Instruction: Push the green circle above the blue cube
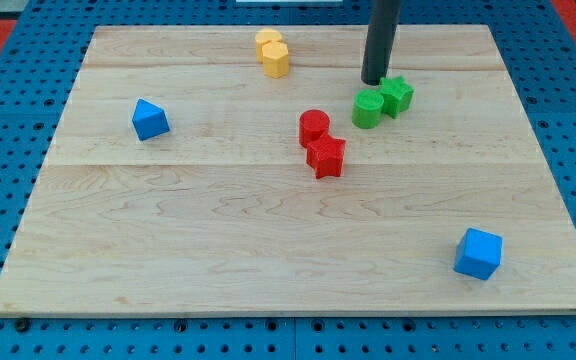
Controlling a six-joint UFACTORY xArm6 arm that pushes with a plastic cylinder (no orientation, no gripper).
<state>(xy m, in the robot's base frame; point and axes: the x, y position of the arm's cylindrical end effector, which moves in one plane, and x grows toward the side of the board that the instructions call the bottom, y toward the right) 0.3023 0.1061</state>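
The green circle (368, 108) sits on the wooden board (218, 250) toward the view's upper right, touching a green star (397, 96) on its right. The blue cube (479, 252) lies far off at the view's lower right. My tip (374, 80) stands just above the green circle, between it and the green star, close to both or touching them. The dark rod rises out of the view's top.
A red circle (314, 126) and a red star (326, 156) touch near the board's middle. Two yellow blocks (273, 52) stand together at the top. A blue triangular block (149, 119) lies at the left.
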